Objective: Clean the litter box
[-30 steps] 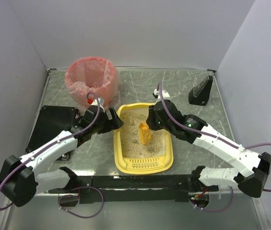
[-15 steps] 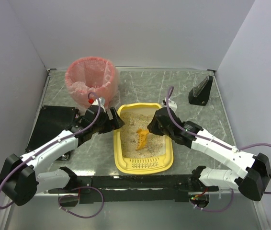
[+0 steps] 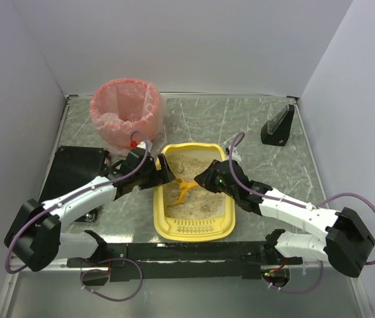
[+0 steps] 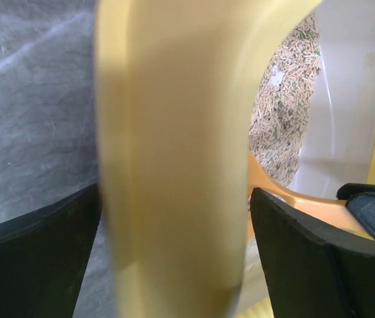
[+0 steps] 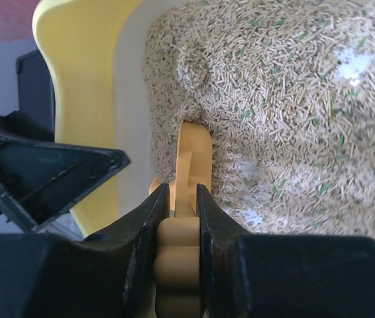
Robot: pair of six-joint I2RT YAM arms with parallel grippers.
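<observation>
The yellow litter box [image 3: 194,230] lies mid-table holding beige litter [image 5: 273,99]. Its slotted lip faces the arm bases. My left gripper [image 3: 163,173] is open and straddles the box's left rim [image 4: 174,132]. That rim fills most of the space between the fingers [image 4: 35,258]. My right gripper [image 3: 199,180] is shut on the handle of the small orange scoop [image 5: 191,152]. The scoop's [image 3: 183,188] head is buried in the litter by the left wall [image 5: 75,66]. The scoop [image 4: 273,192] also shows behind the rim in the left wrist view.
A pink-lined round basket [image 3: 126,109] stands at the back left, close behind the left arm. A black flat pad [image 3: 75,172] lies on the left of the table. A black wedge-shaped stand [image 3: 278,126] sits at the back right. Grey walls close in on three sides.
My right gripper has carried the scoop left and down, from mid-box into the litter near the left wall. The litter box has shifted slightly left. The left gripper stays at the rim.
</observation>
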